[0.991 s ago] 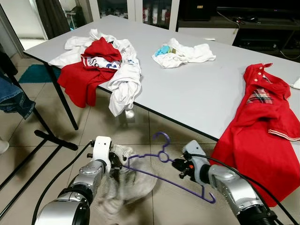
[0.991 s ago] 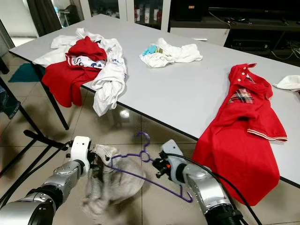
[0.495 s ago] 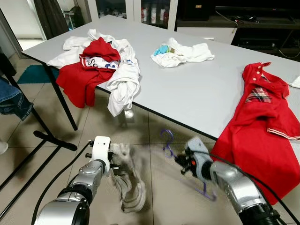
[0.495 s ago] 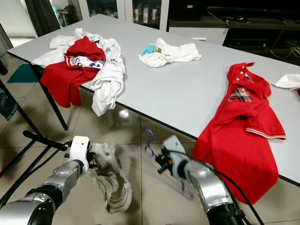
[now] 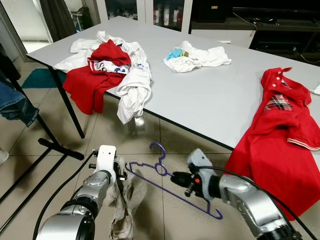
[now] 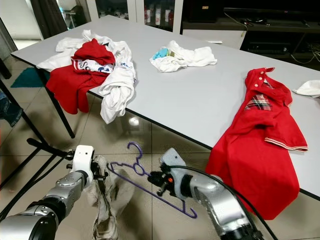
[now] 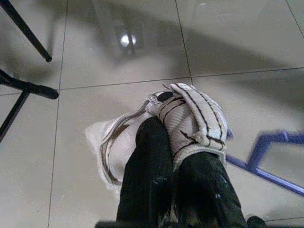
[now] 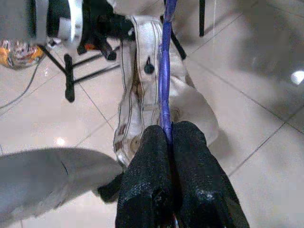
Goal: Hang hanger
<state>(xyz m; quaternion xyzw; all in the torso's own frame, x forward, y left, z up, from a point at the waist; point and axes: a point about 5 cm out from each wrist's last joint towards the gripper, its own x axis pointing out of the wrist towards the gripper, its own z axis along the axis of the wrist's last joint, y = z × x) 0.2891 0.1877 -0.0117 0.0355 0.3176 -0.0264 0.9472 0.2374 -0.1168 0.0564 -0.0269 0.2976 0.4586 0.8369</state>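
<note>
no text, brand, number or sign is showing clearly enough to be read in these pictures. the white cloth with a red and blue print [image 5: 107, 66], lying in the clothes heap on the grey table [image 5: 210, 95], is carrying some marks that may be letters, but they are coming out too small and folded to read. the bottles behind the glass doors [image 5: 166, 14] at the far side are bearing labels, yet these are staying only as blurred patches of colour. the red polo shirt [image 5: 280, 135] is showing a checked patch on its chest, with no legible tag.
</note>
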